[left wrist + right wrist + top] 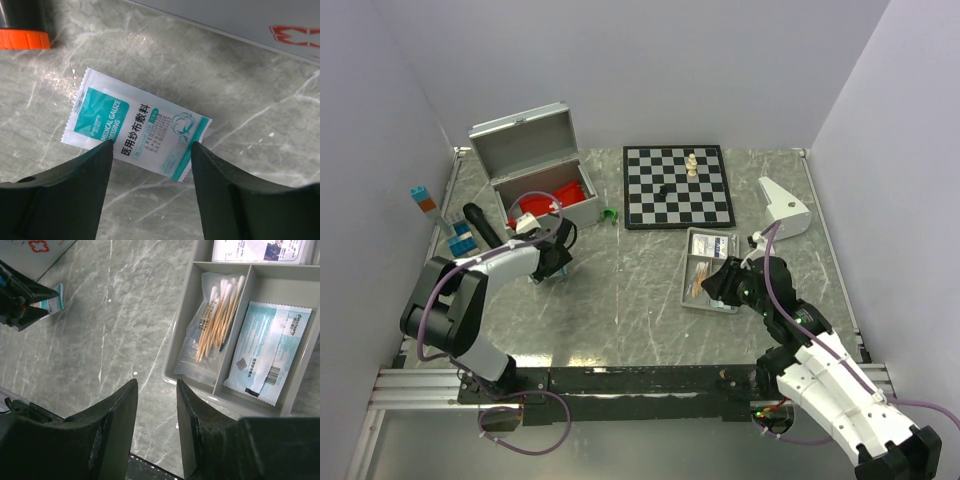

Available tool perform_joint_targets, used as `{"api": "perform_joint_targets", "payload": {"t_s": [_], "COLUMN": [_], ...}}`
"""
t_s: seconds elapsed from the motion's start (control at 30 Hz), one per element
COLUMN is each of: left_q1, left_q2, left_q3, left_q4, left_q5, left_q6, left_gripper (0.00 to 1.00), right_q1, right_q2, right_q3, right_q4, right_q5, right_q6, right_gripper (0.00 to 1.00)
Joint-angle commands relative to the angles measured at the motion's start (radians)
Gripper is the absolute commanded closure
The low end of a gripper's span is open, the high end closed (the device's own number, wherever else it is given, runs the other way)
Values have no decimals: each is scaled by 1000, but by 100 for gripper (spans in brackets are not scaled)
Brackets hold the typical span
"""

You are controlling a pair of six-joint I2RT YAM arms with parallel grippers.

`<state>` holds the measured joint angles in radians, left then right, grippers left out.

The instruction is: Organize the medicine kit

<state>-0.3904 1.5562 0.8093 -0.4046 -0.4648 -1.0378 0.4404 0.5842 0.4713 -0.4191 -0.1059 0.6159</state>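
One medicine kit (pixel 525 148) stands open at the tabletop's (pixel 640 300) far left, with its red pouch (pixel 565 195) inside. Just in front, your left gripper (pixel 151 150) hangs released over a flat gauze packet (pixel 135 131). Your right gripper (pixel 157 387), narrowly parted and empty, hovers beside the grey tray (pixel 186 335) holding cotton swabs (pixel 220 315).

The black-and-white jointed left arm (pixel 470 300) is built of rounded segments, and the white-shelled right arm (pixel 835 390) is clad in angular covers over black joints. Thin purple cables (pixel 532 193) are looped along both. The broad matte black fingers (pixel 75 200) are wedge-shaped.
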Motion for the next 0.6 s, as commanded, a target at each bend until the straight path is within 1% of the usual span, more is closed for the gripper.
{"api": "perform_joint_targets", "payload": {"t_s": [0.0, 0.03, 0.1, 0.17, 0.33, 0.43, 0.5, 0.57], "left_q1": [7, 7, 8, 5, 5, 1, -2, -16], "left_q2": [62, 71, 94, 96, 59, 38, 41, 35], "left_q3": [-16, -21, -24, -35, -68, -91, -91, -90], "left_q4": [4, 10, -2, -5, -13, -4, -5, -5], "left_q5": [20, 28, 32, 37, 45, 69, 78, 72], "left_q6": [-31, -25, -27, -21, 7, 10, 7, 2], "left_gripper": [35, 37, 47, 53, 79, 92, 99, 99], "right_q1": [-2, -2, 0, -2, -2, -2, -2, -2], "right_q2": [-23, -21, -23, -23, -47, -55, -58, -63], "right_q3": [27, 33, 46, 58, 43, 40, 43, 47], "right_q4": [25, 22, 13, 9, 23, 16, 10, 6], "right_q5": [-12, -6, 12, 20, 17, 21, 25, 25], "right_q6": [4, 1, -7, -10, 4, 4, 1, -2], "right_gripper": [56, 56, 56, 55, 55, 55, 55, 55]}}
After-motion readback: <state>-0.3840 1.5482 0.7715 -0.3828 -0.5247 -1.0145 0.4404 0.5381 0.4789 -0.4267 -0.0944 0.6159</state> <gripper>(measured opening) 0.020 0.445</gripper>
